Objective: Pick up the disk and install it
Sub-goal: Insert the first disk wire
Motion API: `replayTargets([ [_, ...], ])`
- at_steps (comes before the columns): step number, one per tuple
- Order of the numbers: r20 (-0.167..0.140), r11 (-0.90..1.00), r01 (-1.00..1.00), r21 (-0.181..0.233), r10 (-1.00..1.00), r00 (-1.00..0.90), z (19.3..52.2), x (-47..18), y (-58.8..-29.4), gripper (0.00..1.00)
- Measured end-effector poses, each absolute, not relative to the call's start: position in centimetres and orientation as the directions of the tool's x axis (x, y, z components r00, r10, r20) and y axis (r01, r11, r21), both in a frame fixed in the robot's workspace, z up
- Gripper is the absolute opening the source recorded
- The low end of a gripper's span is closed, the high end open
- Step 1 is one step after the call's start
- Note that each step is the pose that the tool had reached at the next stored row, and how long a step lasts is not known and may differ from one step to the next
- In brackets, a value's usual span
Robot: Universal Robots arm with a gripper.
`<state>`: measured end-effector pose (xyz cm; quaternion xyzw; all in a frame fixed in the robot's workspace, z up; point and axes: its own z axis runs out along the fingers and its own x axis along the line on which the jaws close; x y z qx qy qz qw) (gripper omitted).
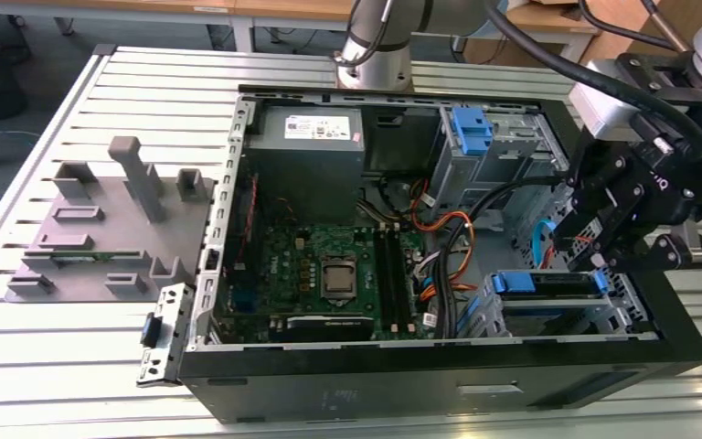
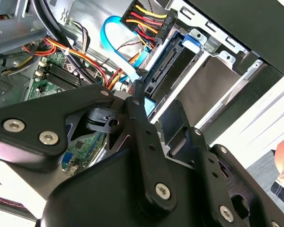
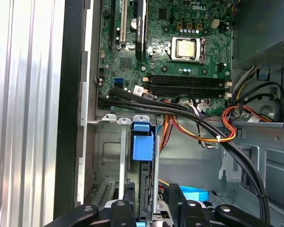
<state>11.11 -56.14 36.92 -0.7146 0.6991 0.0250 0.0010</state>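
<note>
Exterior view first: we see an open case point(image 1: 449, 384) lying on the slatted table point(image 1: 83, 384), with the arm reaching in from the exterior view's right. The claw point(image 1: 601, 259) hangs over the drive bay point(image 1: 558, 315) in the case corner on that side. The disk point(image 1: 548, 283) sits in this bay, and its blue carrier end faces the motherboard point(image 1: 326, 265).

In the first wrist view we look down on the disk point(image 3: 143, 142) standing on edge between the bay's metal rails. The claw point(image 3: 150, 208) is spread, with one of its fingers point(image 3: 128, 203) on each side of the disk and a gap showing on both sides, so it grips nothing. A bundle of black and orange cables point(image 3: 213, 130) crosses the case between the bay and the motherboard.

In the second wrist view we see the connector end of the disk point(image 2: 173, 64) bare, with a blue cable point(image 2: 116, 33) looping near it but apart from it.

A grey fixture point(image 1: 95, 229) stands on the table beside the case, toward the exterior view's left.
</note>
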Motion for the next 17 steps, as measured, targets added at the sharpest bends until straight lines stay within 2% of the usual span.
replayTargets([
  [17, -0.037, -0.021, -0.999, 0.034, -0.999, 0.02, 36.8, 11.4, -54.8, 0.42],
])
